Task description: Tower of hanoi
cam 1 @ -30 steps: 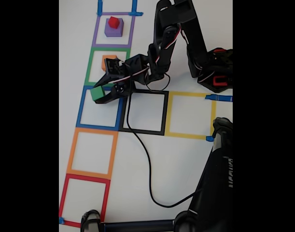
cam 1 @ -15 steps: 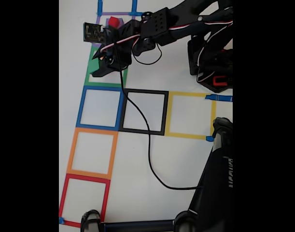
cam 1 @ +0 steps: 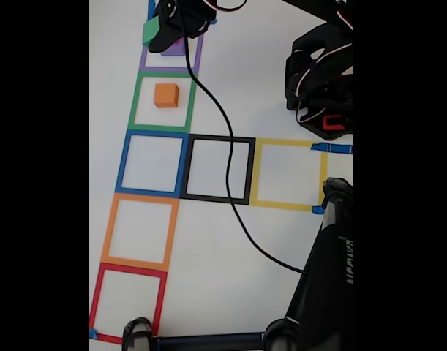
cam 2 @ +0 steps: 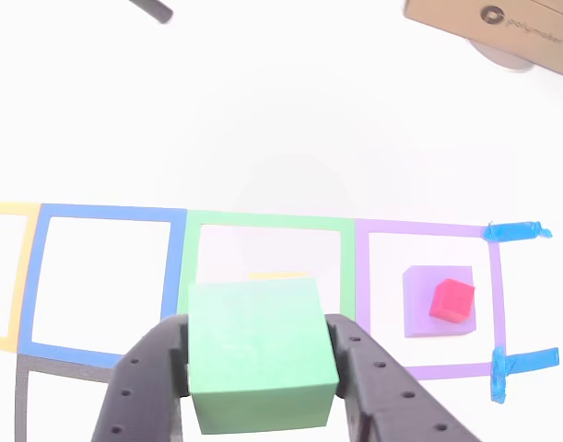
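1. Across the white table (cam 1: 282,88), I see coloured squares running far to near.
2. My claw (cam 2: 255,368) pinches the green block (cam 2: 259,354), hovering over the green square.
3. I'd centre it, lowering gently toward the orange block.

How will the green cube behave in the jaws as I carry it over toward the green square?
The green cube looks rigid and flat-sided, so it probably sits squarely in the gripper without rolling. It seems light, likely printed plastic. Its faces look smooth, so a loose grip might let it slip. Landing on the orange block, it could tip.
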Motion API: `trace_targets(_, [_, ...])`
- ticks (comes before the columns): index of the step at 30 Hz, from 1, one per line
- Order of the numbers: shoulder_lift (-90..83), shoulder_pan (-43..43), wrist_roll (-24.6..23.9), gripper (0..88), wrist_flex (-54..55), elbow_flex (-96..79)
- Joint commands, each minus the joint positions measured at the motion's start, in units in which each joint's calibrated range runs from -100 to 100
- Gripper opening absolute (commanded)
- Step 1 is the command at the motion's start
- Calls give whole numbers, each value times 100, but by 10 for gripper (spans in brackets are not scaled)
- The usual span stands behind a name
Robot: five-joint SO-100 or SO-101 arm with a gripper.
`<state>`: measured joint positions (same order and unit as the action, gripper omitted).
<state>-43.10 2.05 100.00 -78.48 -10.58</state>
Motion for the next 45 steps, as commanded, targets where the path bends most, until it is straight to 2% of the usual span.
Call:
trace_targets(1, [-135, 466, 0, 70, 91, -215])
trace_targets(4, [-385, 725, 0, 68, 714, -1169])
trace_targets(13, [-765, 917, 0, 67, 3629, -4151])
trace_targets(24, [196, 792, 0, 66, 7370, -6197])
trace_targets(31, [826, 639, 0, 63, 9078, -6924])
trace_targets(45, [2844, 764, 0, 61, 11483, -7115])
